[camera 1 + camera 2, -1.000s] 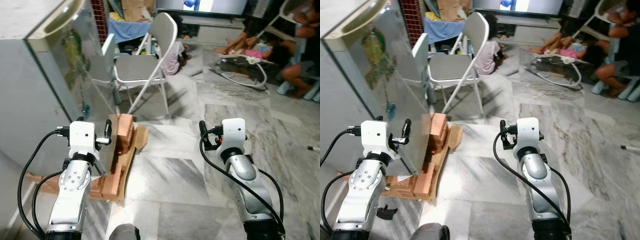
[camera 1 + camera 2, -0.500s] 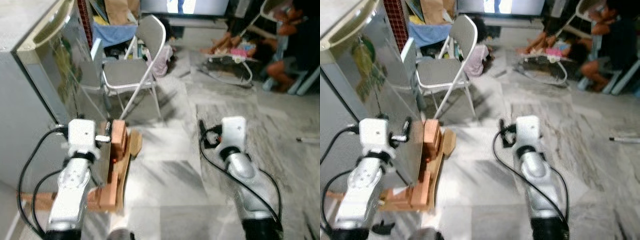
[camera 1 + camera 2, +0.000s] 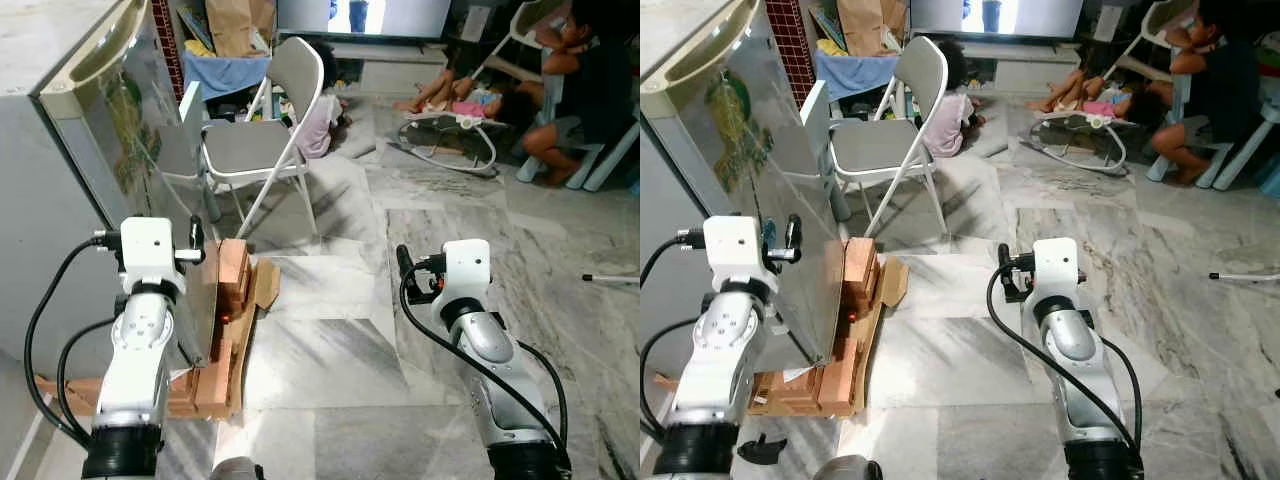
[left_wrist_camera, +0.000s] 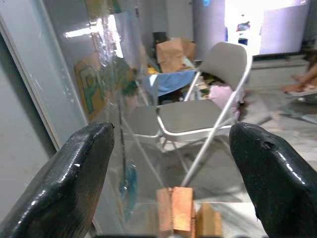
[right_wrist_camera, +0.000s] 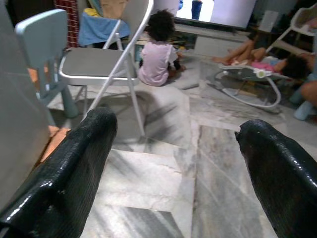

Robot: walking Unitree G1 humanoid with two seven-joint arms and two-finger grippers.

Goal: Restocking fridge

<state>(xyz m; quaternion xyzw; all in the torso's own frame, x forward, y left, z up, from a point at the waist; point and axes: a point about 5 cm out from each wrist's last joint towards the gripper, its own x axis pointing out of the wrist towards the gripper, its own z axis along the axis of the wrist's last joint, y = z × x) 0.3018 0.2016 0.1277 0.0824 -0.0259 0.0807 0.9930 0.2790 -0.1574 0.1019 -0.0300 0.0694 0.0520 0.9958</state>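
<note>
A grey fridge [image 3: 60, 150] stands at the left, its shiny front face carrying stickers [image 4: 96, 89]. My left gripper [image 4: 171, 144] is raised close beside that face, open, with nothing between its fingers. My right gripper [image 5: 173, 134] is held up over the marble floor to the right, open and empty as well. No food items can be made out.
Wooden blocks and cardboard [image 3: 225, 300] lie at the fridge's foot. A grey folding chair [image 3: 265, 140] and a small blue chair [image 5: 42, 34] stand behind. A child [image 3: 945, 105] sits on the floor; people [image 3: 580, 90] and a baby bouncer [image 3: 455, 130] are at the back right.
The camera has swung to the right, so the whole scene has shifted. My left gripper sits slightly higher against the fridge's face. The right arm keeps its pose.
</note>
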